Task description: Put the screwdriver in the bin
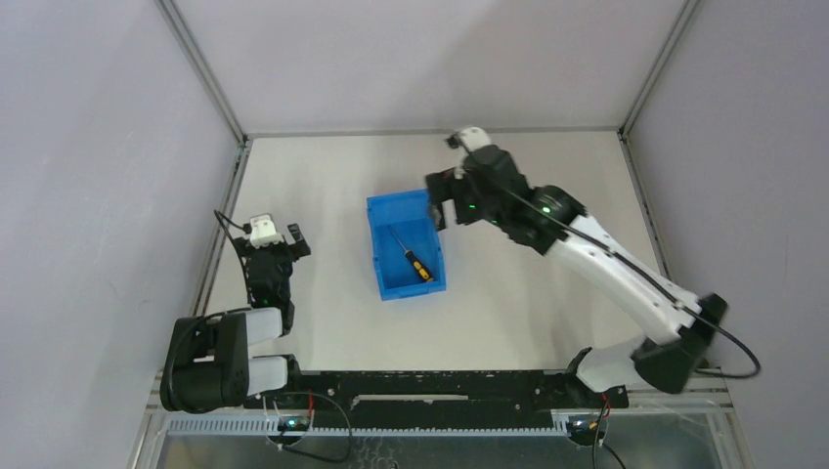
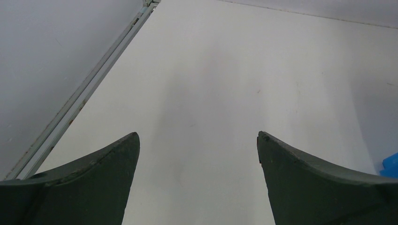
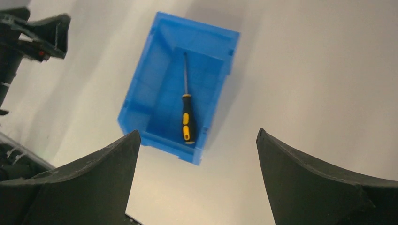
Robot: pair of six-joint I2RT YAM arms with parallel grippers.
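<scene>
Right fingers point(image 3: 89, 183) were spread wide and pinched nothing. In the overhead view they hovered by the far right corner of the bin point(image 1: 374, 244), and their own camera looked down into it. Left fingers point(image 2: 89, 183) were also spread and empty, over bare tabletop point(image 2: 211, 93) well to the left of the bin. Only a sliver of blue showed at the right edge of that wrist view.

Screwdriver point(image 3: 187, 119): it lay flat on the bin floor, fully inside the walls. The handle pointed toward the near right and the shaft ran diagonally toward the far left. No part rested on or over the rim, and neither pair of fingers touched it.

Status, as a judgement: you had the placement done, since the tool was in the bin and released. Nothing else on the tabletop needed moving.

Remaining, as far as the views showed: only clearing the right arm up and away from the bin. If you did that, you needed to lift before swinging, because those fingers sat close to the far right rim and a sideways move could have nudged the bin.
</scene>
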